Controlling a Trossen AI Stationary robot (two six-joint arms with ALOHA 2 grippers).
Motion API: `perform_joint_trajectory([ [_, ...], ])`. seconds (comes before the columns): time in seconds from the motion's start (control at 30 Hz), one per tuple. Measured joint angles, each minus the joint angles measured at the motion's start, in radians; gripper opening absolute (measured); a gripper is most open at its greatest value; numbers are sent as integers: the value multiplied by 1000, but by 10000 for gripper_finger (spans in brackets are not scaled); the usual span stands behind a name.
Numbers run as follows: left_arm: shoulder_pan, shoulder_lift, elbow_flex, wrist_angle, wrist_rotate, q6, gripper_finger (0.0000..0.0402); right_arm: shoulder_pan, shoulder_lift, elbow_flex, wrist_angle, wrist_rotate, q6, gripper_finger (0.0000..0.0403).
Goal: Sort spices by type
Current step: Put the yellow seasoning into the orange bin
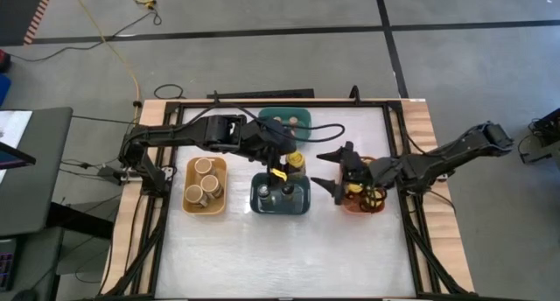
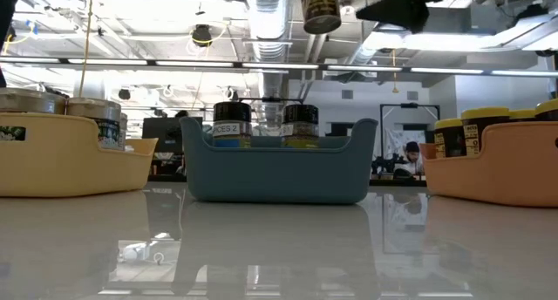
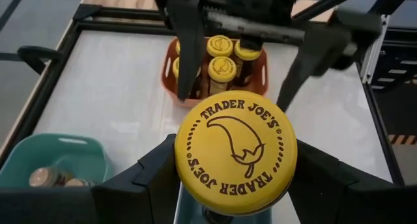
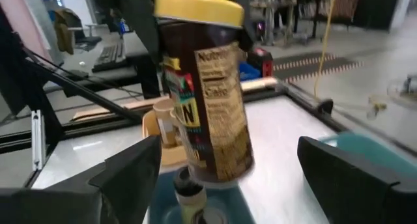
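Yellow-lidded brown glass spice jar [image 3: 235, 152] clamped just below its lid between the left gripper's [image 1: 282, 165] dark fingers [image 3: 151, 175], held in the air above the dark-blue plastic bin [image 1: 282, 196] at the middle of the white table [image 1: 280, 248]. Right gripper [image 1: 339, 171] spread wide, gripping nothing, hovering beside the orange plastic bin [image 1: 350, 206]. Four bins counted: yellow [image 1: 189, 168], teal [image 1: 304, 114], dark-blue and orange. Three wide tan-topped jars [image 1: 204, 167] standing in the yellow bin. Two small brown-topped jars [image 1: 283, 121] visible in the teal bin, with more possibly hidden under the left arm. Two dark-lidded jars [image 2: 231, 121] showing above the dark-blue bin's wall from table height. At least four yellow-lidded jars [image 3: 220, 68] in the orange bin, exact count unclear behind the right gripper. Held jar's top cut off at the upper frame edge in the low view.
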Motion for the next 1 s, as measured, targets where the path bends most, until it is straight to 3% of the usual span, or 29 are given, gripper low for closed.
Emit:
perform_joint_trajectory([
  [0.2, 0, 0, 0, 12, 0, 0, 220, -43, 95, 46, 46, -63, -48, 384],
  [0.47, -2, -1, 0, 19, 0, 0, 220, -74, 209, 137, 41, -73, -53, 377],
  [0.57, -2, -1, 0, 19, 0, 10, 220, -75, 215, 144, 40, -73, -71, 347],
  [0.8, -1, -1, 0, 31, -2, 14, 233, -79, 215, 145, 48, -76, -53, 228],
  [1.0, -1, -1, 0, 31, -8, 5, 246, -78, 215, 145, 50, -76, -43, 227],
])
